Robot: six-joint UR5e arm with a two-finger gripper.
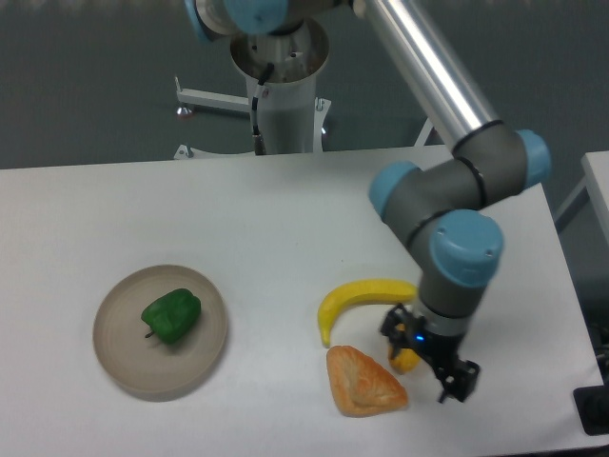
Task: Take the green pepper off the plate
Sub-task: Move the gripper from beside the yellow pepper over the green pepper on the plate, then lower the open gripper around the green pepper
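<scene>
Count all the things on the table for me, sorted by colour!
Green: 1, the green pepper
Yellow: 2, the banana and the yellow-orange pepper, mostly hidden behind the gripper
Orange-tan: 1, the pastry
Beige: 1, the plate
Total: 5
</scene>
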